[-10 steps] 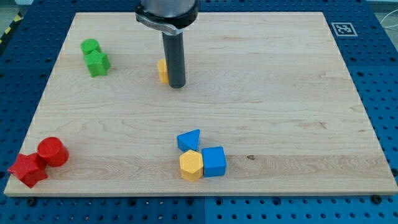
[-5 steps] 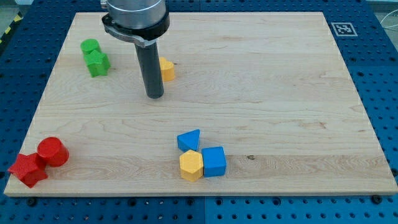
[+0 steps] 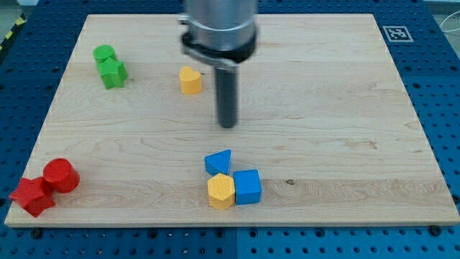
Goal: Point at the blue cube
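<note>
The blue cube (image 3: 247, 186) lies near the board's bottom middle. It touches a yellow hexagonal block (image 3: 221, 191) on its left, and a blue triangular block (image 3: 218, 162) sits just above that one. My tip (image 3: 227, 124) is above this cluster, toward the view's top, about a block's length from the blue triangular block and well apart from the blue cube. The rod and its grey mount rise out of the view's top.
A yellow heart-like block (image 3: 190, 80) lies to the upper left of my tip. Two green blocks (image 3: 110, 66) sit at the upper left. A red cylinder (image 3: 60, 175) and a red star-like block (image 3: 31, 196) sit at the lower left corner. A marker tag (image 3: 394, 33) is at the top right.
My tip moved first left and down past the yellow heart-like block, then right and further down toward the blue and yellow cluster. No block has moved.
</note>
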